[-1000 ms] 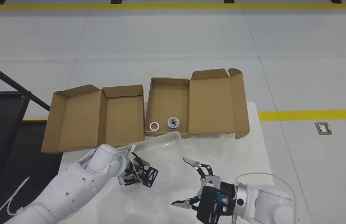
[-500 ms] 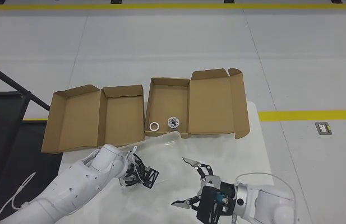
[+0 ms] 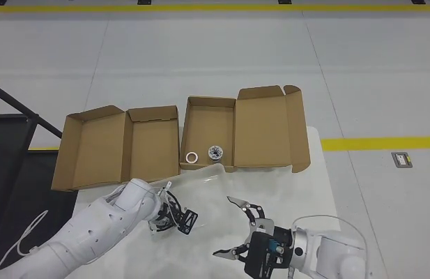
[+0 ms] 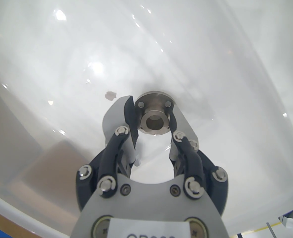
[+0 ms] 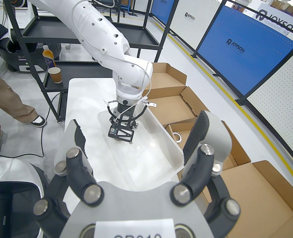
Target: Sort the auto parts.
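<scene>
Closing on bushing (image 4: 154,122) in tray (image 4: 87,38) with left end effector (image 3: 178,220), right end effector (image 3: 222,227) released; next, probably lift toward far box (image 3: 208,122).

A steel flanged bushing (image 4: 154,117) sits between the closing jaws of the left gripper (image 4: 153,122), flange toward the floor of the white tray (image 4: 211,38). A pale ring (image 3: 192,157) and a toothed round part (image 3: 215,151) lie side by side in a cardboard box (image 3: 208,118) at the counter's far edge.

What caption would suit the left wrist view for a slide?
The left gripper closes on a metal part inside a white tray.
</scene>
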{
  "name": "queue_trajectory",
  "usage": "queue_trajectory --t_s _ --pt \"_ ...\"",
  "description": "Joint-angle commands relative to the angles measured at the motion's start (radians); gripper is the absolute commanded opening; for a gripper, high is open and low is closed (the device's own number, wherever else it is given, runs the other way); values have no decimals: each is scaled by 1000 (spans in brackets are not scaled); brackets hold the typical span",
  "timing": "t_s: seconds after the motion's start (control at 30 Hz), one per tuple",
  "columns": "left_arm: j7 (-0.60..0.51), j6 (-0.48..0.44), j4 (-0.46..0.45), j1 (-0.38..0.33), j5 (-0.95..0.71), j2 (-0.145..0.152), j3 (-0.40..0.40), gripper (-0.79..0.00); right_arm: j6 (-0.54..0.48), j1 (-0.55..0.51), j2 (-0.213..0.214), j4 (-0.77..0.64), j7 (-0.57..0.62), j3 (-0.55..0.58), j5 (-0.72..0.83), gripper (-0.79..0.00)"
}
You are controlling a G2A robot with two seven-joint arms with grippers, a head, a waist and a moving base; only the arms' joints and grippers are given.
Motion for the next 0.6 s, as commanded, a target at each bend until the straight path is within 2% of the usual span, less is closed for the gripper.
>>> queue_trajectory --t_s 0.0,0.03,0.1,0.13,0.17,0.4,0.57 --pt "3 0 3 -3 0 -1 10 -493 0 0 0 0 0 0 0 0" --pt "6 0 6 -5 -1 -1 14 -517 0 0 0 0 0 0 0 0" --pt "8 0 9 -9 0 -3 20 -665 0 0 0 0 0 0 0 0" --pt "11 0 12 -11 -2 -3 22 -763 0 0 0 0 0 0 0 0" --pt "12 0 14 -14 -3 -4 23 -785 0 0 0 0 0 0 0 0" --pt "30 11 18 -26 -26 8 -22 -785 0 0 0 0 0 0 0 0" --pt "69 66 -30 -11 -65 58 -126 -785 0 0 0 0 0 0 0 0"
